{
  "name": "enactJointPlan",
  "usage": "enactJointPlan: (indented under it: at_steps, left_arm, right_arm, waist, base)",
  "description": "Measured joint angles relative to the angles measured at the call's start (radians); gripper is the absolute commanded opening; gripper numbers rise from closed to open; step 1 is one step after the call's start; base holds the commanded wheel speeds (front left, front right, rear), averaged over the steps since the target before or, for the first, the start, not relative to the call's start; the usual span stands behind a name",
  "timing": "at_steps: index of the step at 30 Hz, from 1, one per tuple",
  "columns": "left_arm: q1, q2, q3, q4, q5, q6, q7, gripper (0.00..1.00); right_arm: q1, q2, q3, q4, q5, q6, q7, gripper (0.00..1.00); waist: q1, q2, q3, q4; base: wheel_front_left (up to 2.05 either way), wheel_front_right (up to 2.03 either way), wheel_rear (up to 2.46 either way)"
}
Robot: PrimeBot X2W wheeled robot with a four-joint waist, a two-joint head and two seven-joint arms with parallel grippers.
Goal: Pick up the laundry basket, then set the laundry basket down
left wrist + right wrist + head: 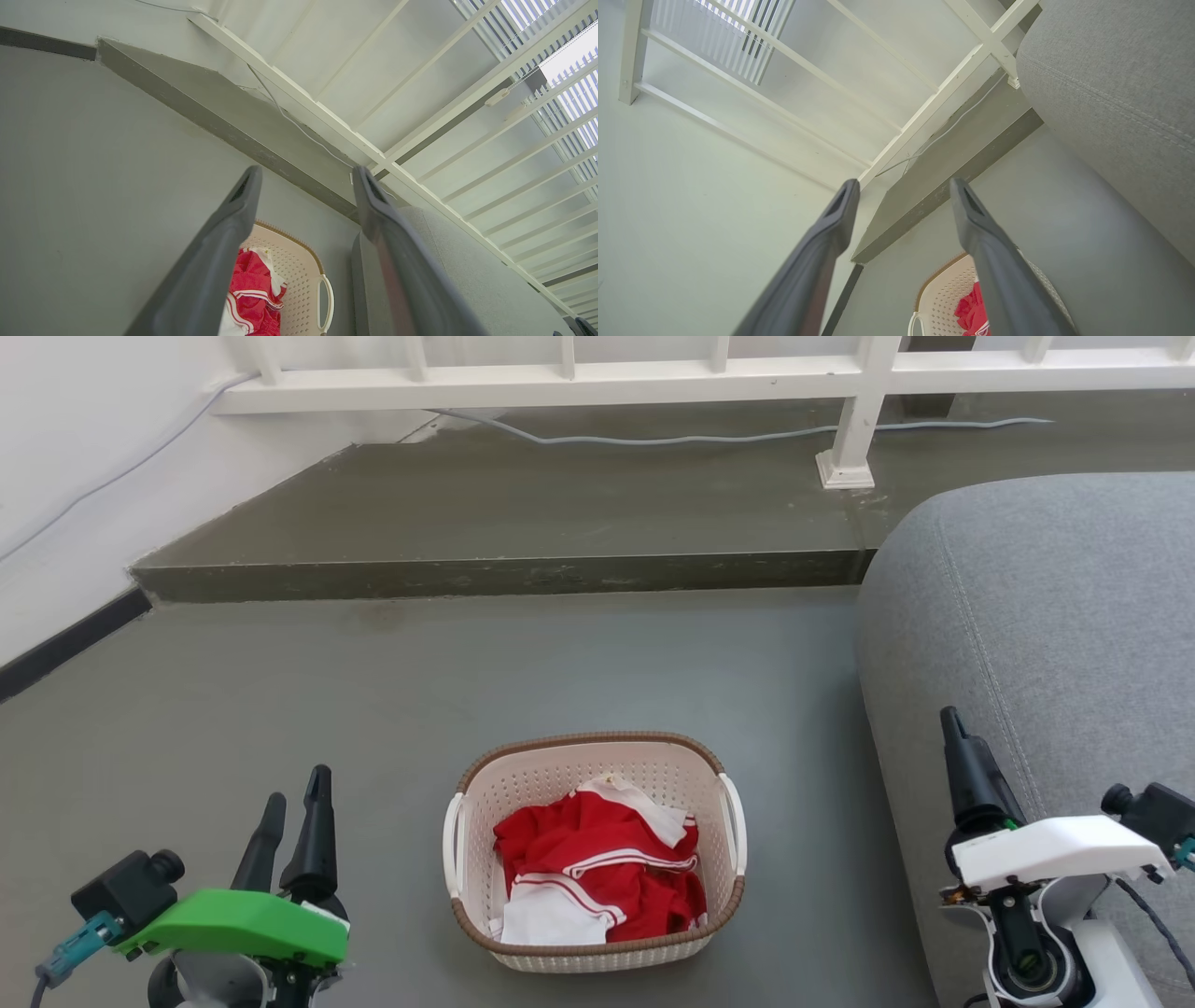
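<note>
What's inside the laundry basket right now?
Crumpled red and white clothing lies bunched in the laundry basket, below its rim. The clothing covers most of the basket's bottom, so anything beneath it cannot be seen.

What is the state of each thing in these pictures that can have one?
laundry basket: upright on the floor, not held, both handles free.
red and white clothes: crumpled, lying inside the laundry basket.
left hand: open, empty, apart from the laundry basket.
right hand: open, empty, apart from the laundry basket.
</note>
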Motion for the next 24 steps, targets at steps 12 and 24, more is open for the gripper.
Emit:
enactJointPlan:
  at_steps: [12, 24]
  left_arm:
    - [0.0, 0.0, -0.035, -0.058, 0.193, 0.034, -0.035, 1.0]
    - [0.0, -0.001, -0.065, -0.1, 0.373, 0.077, -0.076, 1.0]
  right_arm:
    - [0.001, 0.0, 0.046, -0.051, -0.182, -0.028, -0.034, 1.0]
    - [0.002, -0.001, 0.086, -0.101, -0.358, -0.063, -0.072, 1.0]
  waist:
    - [0.0, 0.0, 0.007, 0.0]
    - [0.0, 0.0, 0.01, 0.0]
  base:
    - [0.0, 0.0, 0.0]
    - [0.0, 0.0, 0.0]
